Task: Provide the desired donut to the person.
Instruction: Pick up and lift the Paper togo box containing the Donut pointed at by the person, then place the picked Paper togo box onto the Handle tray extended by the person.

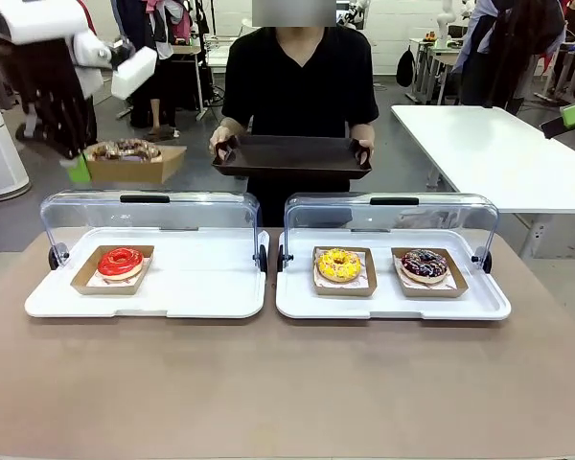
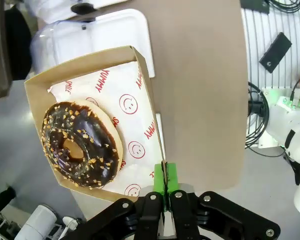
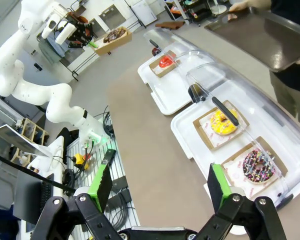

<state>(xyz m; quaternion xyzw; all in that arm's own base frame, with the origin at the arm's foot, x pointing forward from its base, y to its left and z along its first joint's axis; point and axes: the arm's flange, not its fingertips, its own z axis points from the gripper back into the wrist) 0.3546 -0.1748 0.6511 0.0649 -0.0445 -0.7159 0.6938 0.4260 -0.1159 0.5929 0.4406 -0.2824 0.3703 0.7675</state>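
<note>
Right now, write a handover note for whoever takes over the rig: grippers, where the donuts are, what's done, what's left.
Left gripper: shut on the rim of the cardboard box with the chocolate donut, held in the air.
Right gripper: open, empty, off to the right.
Person across the table holds a dark tray, nothing on it.
Red donut in the left case; yellow donut and sprinkled donut in the right case.
Done: chocolate donut picked up. Left: carry it to the tray, set it down, release.

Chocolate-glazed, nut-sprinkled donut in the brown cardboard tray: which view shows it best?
Left wrist view: chocolate donut in cardboard tray, close, whole, from above. Front view shows it small, side-on; right wrist view, tiny, distant.
</note>
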